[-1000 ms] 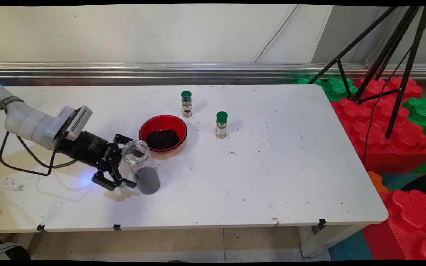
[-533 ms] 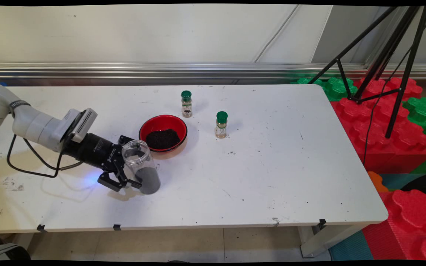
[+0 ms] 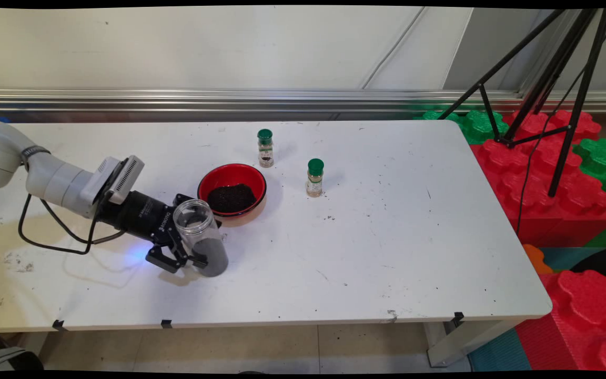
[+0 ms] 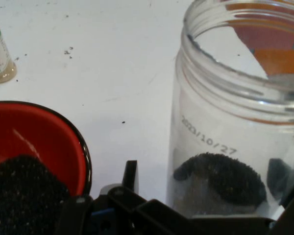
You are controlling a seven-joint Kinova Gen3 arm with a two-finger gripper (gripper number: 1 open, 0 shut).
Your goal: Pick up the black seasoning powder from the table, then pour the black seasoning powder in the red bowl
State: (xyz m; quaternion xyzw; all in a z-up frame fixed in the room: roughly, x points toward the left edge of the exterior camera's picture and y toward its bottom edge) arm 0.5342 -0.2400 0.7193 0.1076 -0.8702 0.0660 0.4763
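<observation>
Tool (image 3: pixel 193 239) has closed round clear jar (image 3: pixel 201 238) (arm low); beside red bowl (image 3: pixel 232 190).

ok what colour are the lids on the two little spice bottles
Green, both of them: the spice bottles behind and beside the red bowl. Main view shows it best.

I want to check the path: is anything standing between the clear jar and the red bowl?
Nothing visible does. The gripper is around the clear jar, which stands just left of and nearer than the red bowl, with only bare table between them. Both spice bottles stand beyond the bowl.
</observation>
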